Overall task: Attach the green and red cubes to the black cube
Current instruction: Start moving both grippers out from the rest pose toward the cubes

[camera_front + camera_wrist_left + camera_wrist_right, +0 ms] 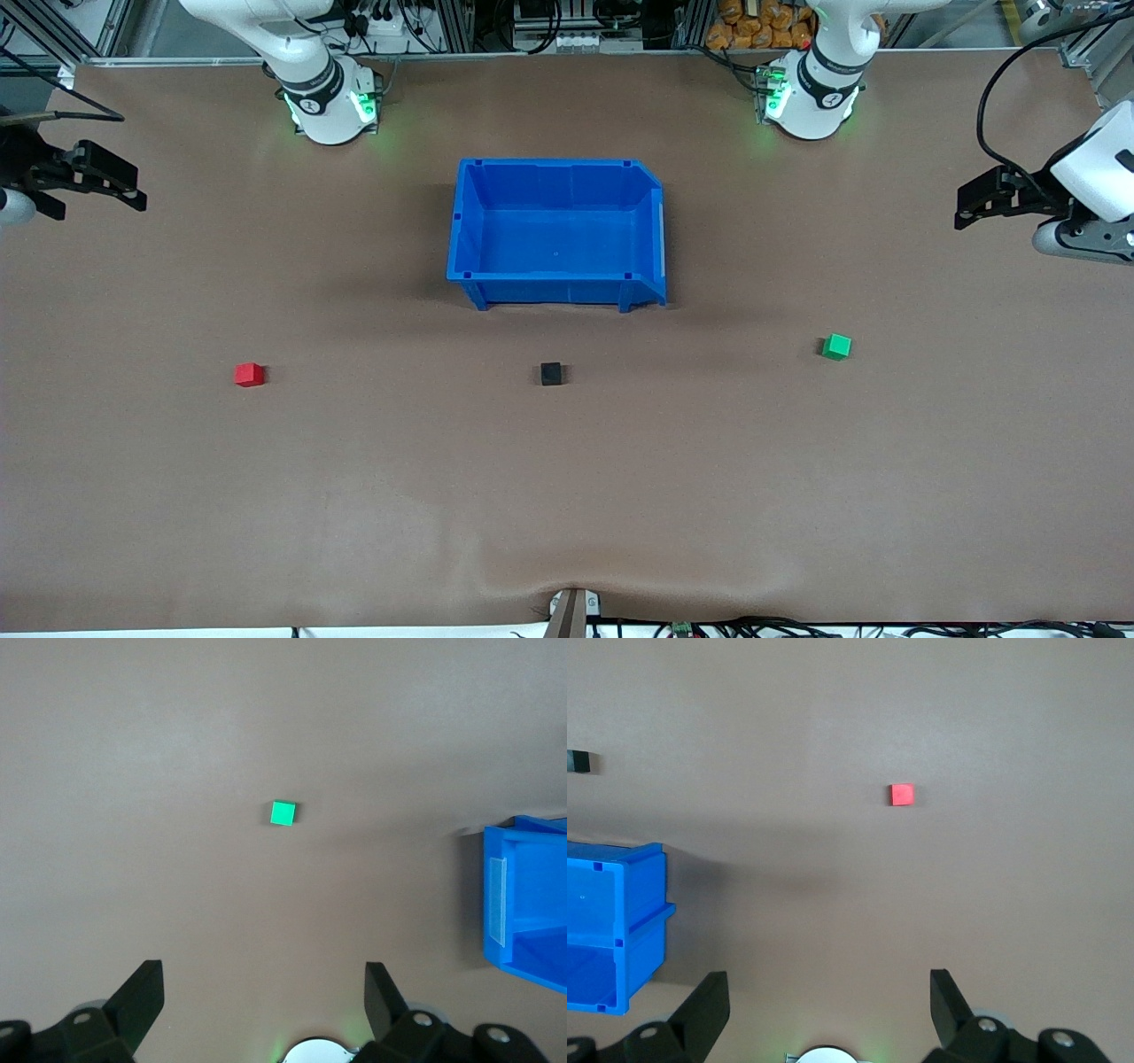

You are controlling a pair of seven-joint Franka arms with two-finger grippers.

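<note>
Both jaws open, black cube matte, small

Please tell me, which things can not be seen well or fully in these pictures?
- Left gripper: the front view's edge cuts off part of its arm; the left wrist view shows only its open fingers.
- Right gripper: also cut by the front view's edge.
- Blue bin: both wrist views cut it off at an edge.
- Black cube: cut by the right wrist view's edge.
- Red cube and green cube: too small to show how they attach.
</note>
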